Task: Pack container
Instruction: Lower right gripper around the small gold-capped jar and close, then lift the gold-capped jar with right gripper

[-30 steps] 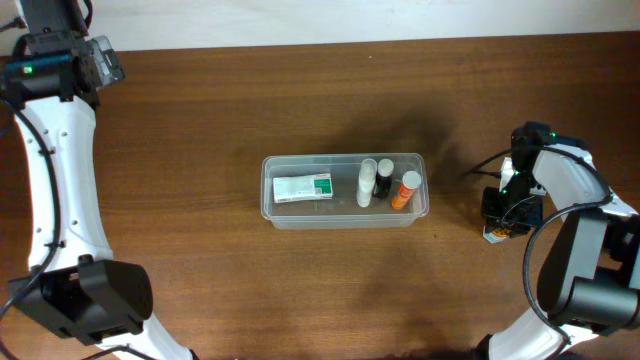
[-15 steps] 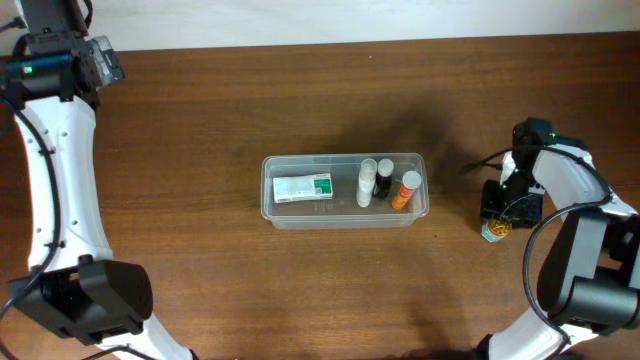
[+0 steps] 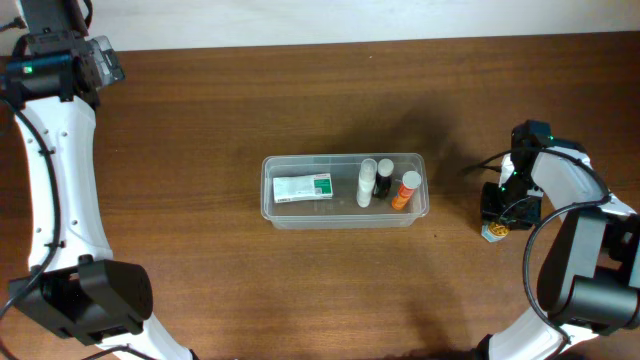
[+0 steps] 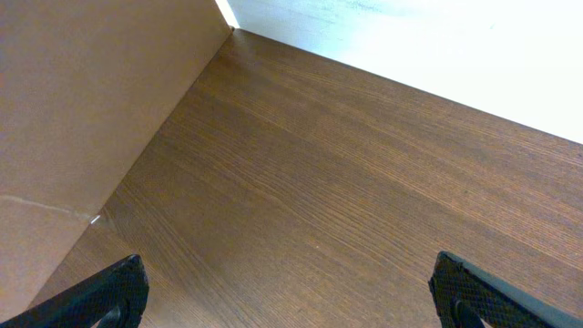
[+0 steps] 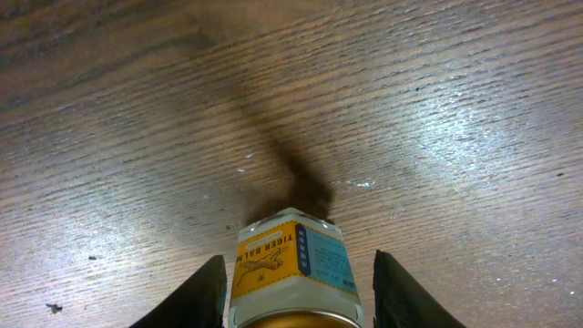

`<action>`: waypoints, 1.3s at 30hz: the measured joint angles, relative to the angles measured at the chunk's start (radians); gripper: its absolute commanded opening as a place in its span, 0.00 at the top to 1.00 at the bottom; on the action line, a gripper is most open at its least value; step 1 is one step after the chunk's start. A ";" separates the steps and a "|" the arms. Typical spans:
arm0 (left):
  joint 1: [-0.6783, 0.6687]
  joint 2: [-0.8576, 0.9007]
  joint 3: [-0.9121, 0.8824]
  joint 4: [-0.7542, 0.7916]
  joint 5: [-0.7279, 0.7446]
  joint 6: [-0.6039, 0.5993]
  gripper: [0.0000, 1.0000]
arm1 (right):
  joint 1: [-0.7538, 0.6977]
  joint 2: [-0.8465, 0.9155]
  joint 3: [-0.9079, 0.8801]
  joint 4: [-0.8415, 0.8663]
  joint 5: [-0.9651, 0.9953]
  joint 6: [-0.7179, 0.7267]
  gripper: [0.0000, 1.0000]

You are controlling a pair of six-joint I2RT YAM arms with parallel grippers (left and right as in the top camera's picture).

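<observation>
At the middle of the bench, the clear container (image 3: 267,195) holds a box (image 3: 302,187) and three small bottles (image 3: 367,182). Near the right edge, the right hand (image 5: 299,293) straddles a small balm jar (image 5: 291,260); whether it is clamped on it cannot be told. The left hand (image 4: 291,305) hangs spread wide over the far left corner. The container looks light, thin-walled and slick, and is probably best taken by the rim at a short end.

This looks like a robot test bench in a lab. A white-and-black left arm (image 3: 58,170) and right arm (image 3: 570,185) stand at the ends of a wood-grain table (image 3: 200,280), which is set against a white wall (image 3: 300,20). A plain brown panel (image 4: 82,109) closes one side. The only goods are small bottles (image 3: 385,180) and a box (image 3: 302,187) in a clear container (image 3: 340,224), and a small balm jar outside it.
</observation>
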 measured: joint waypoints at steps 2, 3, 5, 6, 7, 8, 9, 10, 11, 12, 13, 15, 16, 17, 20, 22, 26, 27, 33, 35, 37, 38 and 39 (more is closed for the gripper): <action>0.000 0.000 0.000 0.000 0.000 0.000 0.01 | 0.000 0.000 0.000 0.000 0.000 0.000 0.56; 0.000 0.000 0.000 0.000 0.000 0.000 0.00 | 0.000 0.000 0.000 -0.001 0.000 0.000 0.56; 0.000 0.000 0.000 0.000 0.000 0.000 0.01 | 0.000 0.000 0.000 0.000 0.000 0.000 0.56; 0.000 0.000 0.000 0.000 0.000 0.000 0.01 | 0.000 0.000 0.000 -0.001 0.000 0.000 0.55; 0.000 0.000 0.000 0.000 0.000 0.000 0.01 | 0.000 0.000 0.000 -0.004 0.000 0.000 0.51; 0.000 0.000 0.000 0.000 0.000 0.000 0.01 | 0.000 0.000 0.000 -0.007 0.000 0.003 0.50; 0.000 0.000 0.000 0.000 0.000 0.000 0.01 | 0.000 0.000 0.000 -0.011 0.000 0.002 0.50; 0.000 0.000 0.000 0.000 0.000 0.000 0.01 | 0.000 0.000 0.000 -0.014 0.000 0.002 0.50; 0.000 0.000 0.000 0.000 0.000 0.000 0.01 | 0.000 0.000 0.000 -0.015 0.000 0.001 0.50; 0.000 0.000 0.000 0.000 0.000 0.000 0.01 | 0.000 0.000 0.000 -0.015 0.000 0.000 0.50; 0.000 0.000 0.000 0.000 0.000 0.000 0.00 | 0.000 0.000 0.000 -0.015 0.000 0.000 0.51; 0.000 0.000 0.000 0.000 0.000 0.000 0.01 | 0.000 0.000 0.000 -0.015 0.000 -0.002 0.60; 0.000 0.000 0.000 0.000 0.000 0.000 0.01 | 0.000 0.000 0.000 -0.015 0.000 -0.002 0.65; 0.000 0.000 0.000 0.000 0.000 0.000 0.01 | 0.000 0.000 0.000 -0.016 0.000 0.001 0.69; 0.000 0.000 0.000 0.000 0.000 0.000 0.00 | 0.000 0.000 0.000 -0.019 0.000 0.001 0.75; 0.000 0.000 0.000 0.000 0.000 0.000 0.01 | 0.000 0.000 0.000 -0.021 0.000 0.002 0.75; 0.000 0.000 0.000 0.000 0.000 0.000 0.01 | 0.000 0.000 0.002 -0.031 0.000 0.003 0.76; 0.000 0.000 0.000 0.000 0.000 0.000 0.01 | 0.000 0.000 0.005 -0.041 0.000 0.002 0.76; 0.000 0.000 0.000 0.000 0.000 0.000 0.01 | 0.000 0.003 0.172 -0.196 0.001 0.003 0.76; 0.000 0.000 0.000 0.000 0.000 0.000 0.01 | 0.000 0.003 0.275 -0.260 0.000 0.003 0.76; 0.000 0.000 0.000 0.000 0.000 0.000 0.01 | 0.000 0.003 0.397 -0.326 -0.001 0.002 0.76; 0.000 0.000 0.000 -0.001 -0.001 0.000 0.01 | 0.000 0.003 0.461 -0.363 -0.003 0.003 0.76; 0.000 0.000 0.000 0.001 0.000 0.000 0.01 | 0.000 0.003 0.525 -0.395 -0.009 0.002 0.76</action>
